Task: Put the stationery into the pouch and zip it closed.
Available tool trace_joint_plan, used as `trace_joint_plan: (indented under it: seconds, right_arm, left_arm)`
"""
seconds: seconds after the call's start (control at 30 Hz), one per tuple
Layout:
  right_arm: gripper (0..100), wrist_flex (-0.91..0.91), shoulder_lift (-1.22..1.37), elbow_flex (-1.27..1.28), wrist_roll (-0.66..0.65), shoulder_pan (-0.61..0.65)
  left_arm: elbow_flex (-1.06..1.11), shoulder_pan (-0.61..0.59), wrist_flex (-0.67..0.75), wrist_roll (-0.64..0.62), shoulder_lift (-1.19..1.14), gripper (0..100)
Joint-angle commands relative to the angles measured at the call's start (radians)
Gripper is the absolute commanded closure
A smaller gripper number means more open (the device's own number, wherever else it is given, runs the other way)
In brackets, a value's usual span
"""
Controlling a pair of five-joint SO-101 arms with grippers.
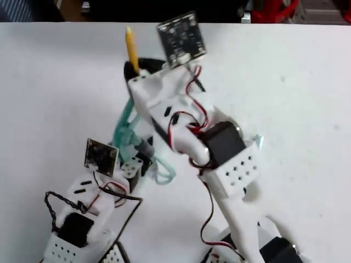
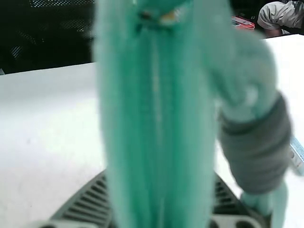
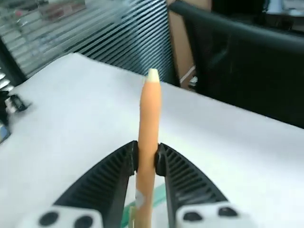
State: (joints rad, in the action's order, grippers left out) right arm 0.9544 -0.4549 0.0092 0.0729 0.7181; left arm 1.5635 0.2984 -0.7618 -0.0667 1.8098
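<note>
Teal pouch point(image 2: 152, 118) fabric hangs right in front of the left wrist camera, bunched into a long fold with the left gripper point(image 2: 159, 190) pinching it from both sides. It looks floppy and light, so I'd guess the mouth won't hold itself open. Best bet is probably to grab near the opening edge, not mid-body. I can't tell if the zip is open or what's inside. A grey-banded piece point(image 2: 256, 147) sits just beside the fold, and I can't say if it's a pen or part of the pouch.

The right gripper point(image 3: 146, 149) is pressed onto an orange pencil point(image 3: 148, 123) low on its shaft, pale tip pointing away from the jaws, held up over the white table point(image 1: 296, 82) just past the pouch. It's stiff, thin and light, but smooth, so it could pivot in that grip. It isn't in the pouch yet.
</note>
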Motion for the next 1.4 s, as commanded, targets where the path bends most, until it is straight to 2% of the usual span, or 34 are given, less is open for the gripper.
trace_joint_plan:
  seconds: [0.0, 0.27, 0.33, 0.47, 0.6, 0.73, 0.97, 1.07, 1.2, 1.37]
  right_arm:
    - [98.1, 0.033, -0.048, -0.009, 0.008, 0.07]
    - [97.8, 0.145, -0.048, -0.011, 0.0, 0.039]
    - [92.3, 0.197, -0.05, -0.017, -0.002, 0.03]
    - [71.2, 0.286, -0.042, -0.074, -0.003, 0.03]
    - [73.7, 0.39, -0.065, -0.238, -0.078, -0.004]
    - [75.5, 0.487, -0.082, -0.374, -0.092, -0.156]
    - [75.6, 0.598, -0.059, -0.351, -0.106, -0.581]
    - [75.7, 0.602, -0.033, -0.262, -0.222, -0.713]
    - [75.8, 0.584, 0.027, -0.084, -0.394, -0.816]
    - [75.8, 0.467, 0.131, 0.129, -0.416, -0.943]
  left_arm:
    - [-0.008, -0.005, 0.026, 0.008, 0.015, 85]
    - [-0.008, -0.005, 0.026, 0.008, 0.015, 85]
    - [-0.008, -0.005, 0.026, 0.008, 0.015, 85]
    - [-0.008, -0.005, 0.026, 0.008, 0.015, 85]
    - [-0.008, -0.005, 0.026, 0.008, 0.015, 85]
    - [-0.008, -0.005, 0.026, 0.008, 0.015, 85]
    - [-0.008, -0.005, 0.026, 0.008, 0.015, 85]
    - [-0.008, -0.005, 0.026, 0.008, 0.015, 85]
    - [-0.008, -0.005, 0.026, 0.008, 0.015, 85]
    - [-0.008, -0.007, 0.026, 0.008, 0.015, 85]
